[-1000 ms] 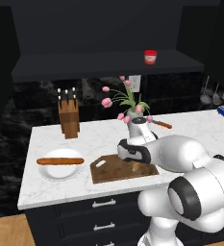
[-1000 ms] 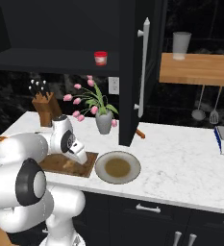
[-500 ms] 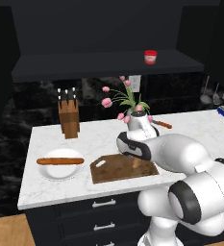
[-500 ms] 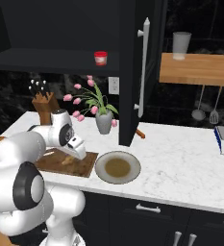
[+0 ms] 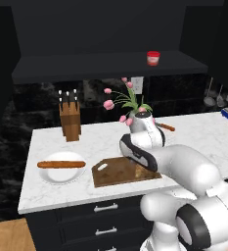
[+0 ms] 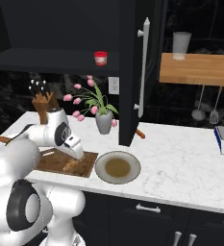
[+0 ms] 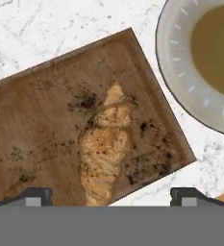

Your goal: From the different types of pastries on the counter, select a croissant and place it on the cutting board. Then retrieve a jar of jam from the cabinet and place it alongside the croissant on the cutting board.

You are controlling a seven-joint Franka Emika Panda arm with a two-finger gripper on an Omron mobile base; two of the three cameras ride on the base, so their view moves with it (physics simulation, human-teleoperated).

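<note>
Croissant step wrapping up: golden-tan lumpy croissant (image 7: 104,149) lying on brown wooden cutting board (image 7: 41,139), my tool (image 7: 111,198) spread wide above it, holding nothing. Next I'm needing lift toward small red jam jar (image 5: 153,58) on black cabinet shelf (image 5: 86,68).

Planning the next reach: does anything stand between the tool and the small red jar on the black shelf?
Nothing visible blocks it. The small red jar stands alone on the black shelf; the pink tulips rise just beside the upward path from the open tool.
</note>
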